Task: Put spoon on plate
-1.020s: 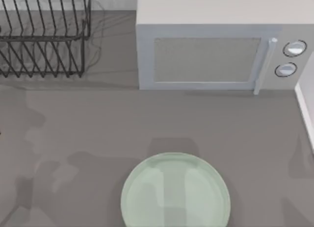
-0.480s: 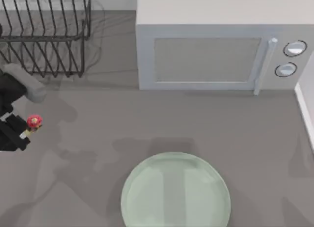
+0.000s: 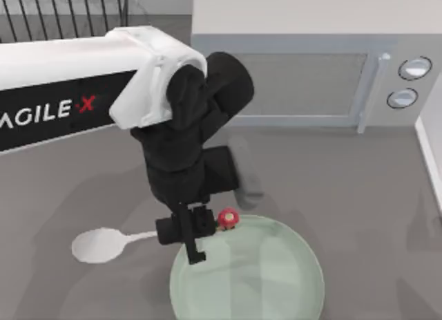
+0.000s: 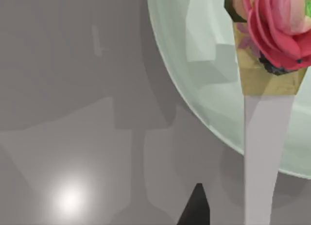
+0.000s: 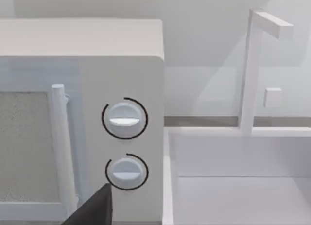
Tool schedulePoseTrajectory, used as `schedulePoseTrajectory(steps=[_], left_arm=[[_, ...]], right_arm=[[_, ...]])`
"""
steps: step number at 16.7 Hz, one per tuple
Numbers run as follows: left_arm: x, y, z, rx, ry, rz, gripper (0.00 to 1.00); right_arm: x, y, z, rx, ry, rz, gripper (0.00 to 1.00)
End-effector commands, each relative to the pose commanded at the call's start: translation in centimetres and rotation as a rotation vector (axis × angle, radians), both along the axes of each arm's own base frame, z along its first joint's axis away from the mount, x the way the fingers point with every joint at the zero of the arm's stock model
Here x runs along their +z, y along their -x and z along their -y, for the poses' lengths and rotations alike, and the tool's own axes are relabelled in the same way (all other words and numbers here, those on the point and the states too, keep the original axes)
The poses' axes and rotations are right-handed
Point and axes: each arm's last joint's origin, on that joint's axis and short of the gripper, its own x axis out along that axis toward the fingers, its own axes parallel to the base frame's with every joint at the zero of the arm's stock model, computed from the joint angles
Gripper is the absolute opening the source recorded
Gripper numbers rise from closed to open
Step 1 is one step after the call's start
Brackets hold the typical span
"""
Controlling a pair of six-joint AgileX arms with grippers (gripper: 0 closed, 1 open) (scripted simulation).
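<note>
Swung in, left hand point(image 3: 190, 238) holds spoon point(image 3: 103, 244) over plate point(image 3: 276, 278) rim.

Microwave point(image 5: 80, 118) with two dials point(image 5: 124, 119), sink point(image 5: 238, 176) beside it

My left arm point(image 3: 83, 78) reaches in from the left side of the top view, white forearm lying nearly level and the black wrist bent down toward the near middle of the desk. Its tool point(image 3: 190, 230) points downward with the fingers clamped on the thin handle of the spoon point(image 3: 103, 242), close to the red-pink end. From the right arm I've only got a dark wedge of its tool point(image 5: 95, 210), parked over on the right.
</note>
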Motion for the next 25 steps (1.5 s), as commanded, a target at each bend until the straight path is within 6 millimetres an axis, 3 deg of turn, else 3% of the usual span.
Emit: schedulePoseTrajectory(steps=[3, 6, 13, 25], left_arm=[[-0.5, 3.3, 5.4, -0.159, 0.011, 0.016, 0.00], [-0.7, 5.1, 7.7, -0.228, 0.022, 0.029, 0.00], [-0.7, 5.2, 7.7, -0.229, 0.022, 0.028, 0.00], [-2.9, 5.9, 8.1, -0.227, 0.044, -0.081, 0.00]], right_arm=[[0.0, 0.0, 0.0, 0.000, 0.000, 0.000, 1.00], [0.0, 0.0, 0.0, 0.000, 0.000, 0.000, 1.00], [0.0, 0.0, 0.0, 0.000, 0.000, 0.000, 1.00], [0.0, 0.0, 0.0, 0.000, 0.000, 0.000, 1.00]])
